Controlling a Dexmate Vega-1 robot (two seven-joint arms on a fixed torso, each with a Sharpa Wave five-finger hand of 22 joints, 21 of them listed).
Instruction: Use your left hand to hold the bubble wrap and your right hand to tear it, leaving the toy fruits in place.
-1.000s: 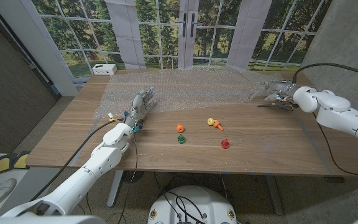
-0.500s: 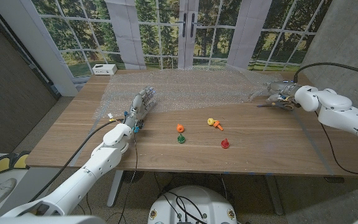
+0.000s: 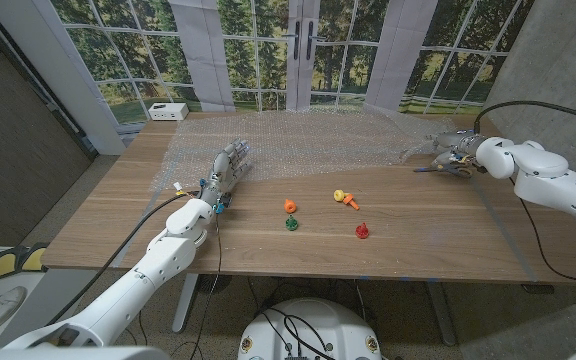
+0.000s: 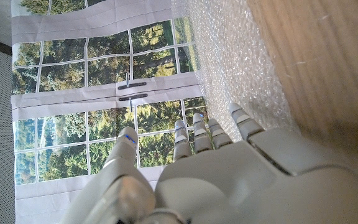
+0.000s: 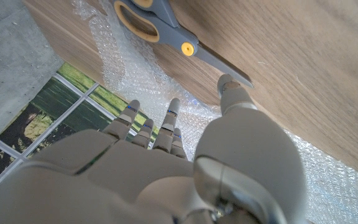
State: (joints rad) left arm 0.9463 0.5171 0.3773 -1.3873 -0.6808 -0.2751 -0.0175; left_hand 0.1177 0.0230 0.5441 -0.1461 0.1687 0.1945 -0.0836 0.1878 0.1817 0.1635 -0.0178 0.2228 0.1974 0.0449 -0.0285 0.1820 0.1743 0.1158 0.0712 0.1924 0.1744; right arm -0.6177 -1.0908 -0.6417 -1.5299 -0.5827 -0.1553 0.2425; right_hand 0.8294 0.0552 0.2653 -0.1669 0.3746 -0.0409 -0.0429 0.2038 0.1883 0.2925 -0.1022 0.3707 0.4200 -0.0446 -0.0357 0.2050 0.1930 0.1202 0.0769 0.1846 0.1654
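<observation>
Starting at your left: the left hand [image 3: 228, 168] is held edge-down above the near left edge of the bubble wrap [image 3: 318, 135], fingers straight and together, reaching over the sheet. The left wrist view shows the fingertips [image 4: 238, 115] above the wrap, and nothing is pinched, so the hand is open, neither pressing the sheet down nor gripping it. If you want a real hold before the tear, that is not yet made.

In the middle, the wrap lies spread across the far half of the counter [image 3: 268, 245], in one piece as far as I can judge. Nearer to you the toy fruits sit on bare wood, apart from the sheet: an orange one [image 3: 289, 205], a green one [image 3: 292, 223], a yellow-and-orange one [image 3: 345, 198] and a red one [image 3: 362, 231]. They are undisturbed.

On your right, the right hand [image 3: 450, 148] is at the wrap's right end, where the sheet is rumpled and lifted. Its fingers [image 5: 133, 109] reach into the wrap, yet they have not closed on it. A pair of scissors [image 5: 160, 28] lies on the counter just beside that hand.

So the tear itself remains to be done.
</observation>
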